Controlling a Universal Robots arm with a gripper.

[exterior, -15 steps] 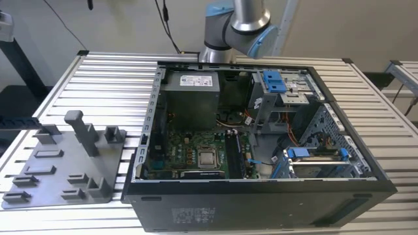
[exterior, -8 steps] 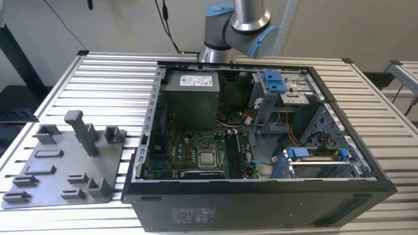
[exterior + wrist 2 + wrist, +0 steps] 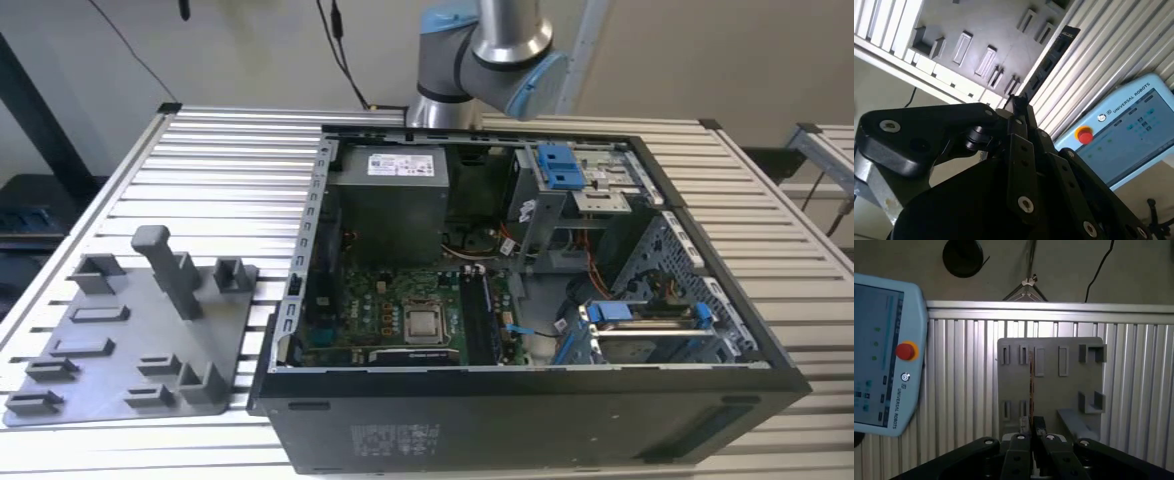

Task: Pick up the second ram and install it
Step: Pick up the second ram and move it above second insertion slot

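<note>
One stick in hand: gripper (image 3: 1031, 424) is clamped on the second ram (image 3: 1046, 62), held edge-on over the grey tray (image 3: 1064, 390) at a corner of the table (image 3: 214, 160), so pick-up looks done and install calls for squaring it to the motherboard (image 3: 387, 300) slot.

One arm (image 3: 487, 50), one gripper (image 3: 1031, 426), one ram (image 3: 1030, 385). One table (image 3: 227, 150), one grey slotted plate (image 3: 134, 345), one open case (image 3: 534, 420). In the case: one power supply (image 3: 387, 195), one motherboard (image 3: 360, 310), one processor socket (image 3: 424, 323). One pendant (image 3: 879, 370) with one red button (image 3: 906, 351)
</note>
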